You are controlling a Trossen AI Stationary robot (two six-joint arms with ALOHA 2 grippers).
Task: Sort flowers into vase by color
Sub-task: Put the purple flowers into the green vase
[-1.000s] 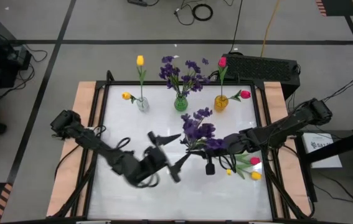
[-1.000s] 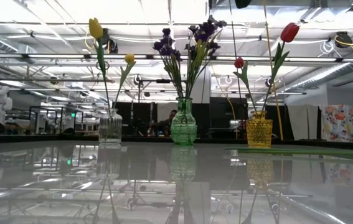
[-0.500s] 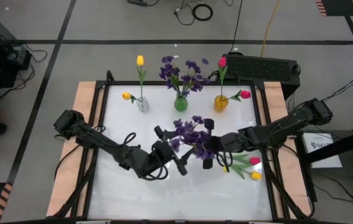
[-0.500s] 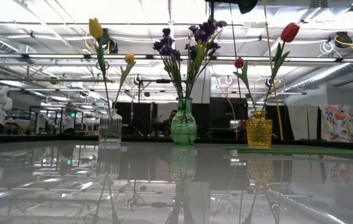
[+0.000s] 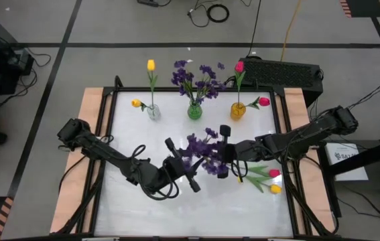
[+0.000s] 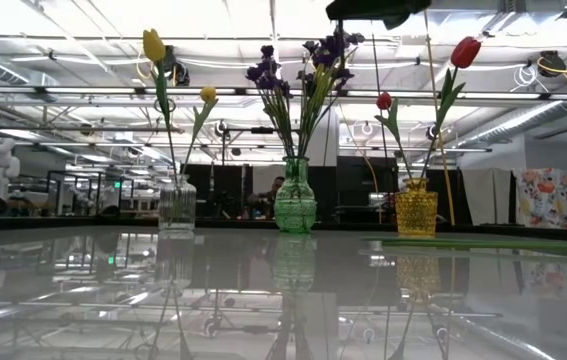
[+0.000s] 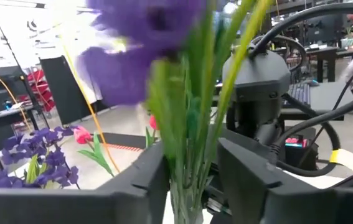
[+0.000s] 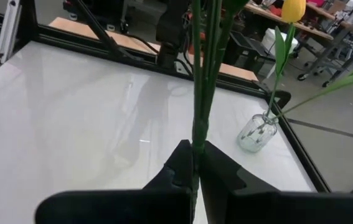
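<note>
High view: a purple bunch [image 5: 202, 148] is held above mid-counter [image 5: 129, 207] between both hands, judged a handover so the stem can be re-gripped for vase entry. Right hand [image 5: 224, 152] clamped on the stem; left hand [image 5: 184, 169] set around it. Clear vase [image 5: 153, 112], green vase [image 5: 194, 111] and amber vase [image 5: 237, 110] are lined at the far edge, each colour kept apart. Loose tulips [image 5: 268, 178] lie near the right edge.

Low view: the three vases are shown; right fingers just in sight at the top edge.

Left wrist view: fingers [image 7: 145, 180] bracket the stems [image 7: 192, 155]; firm contact cannot be told.

Right wrist view: fingers [image 8: 179, 163] pinched together on the stem.
</note>
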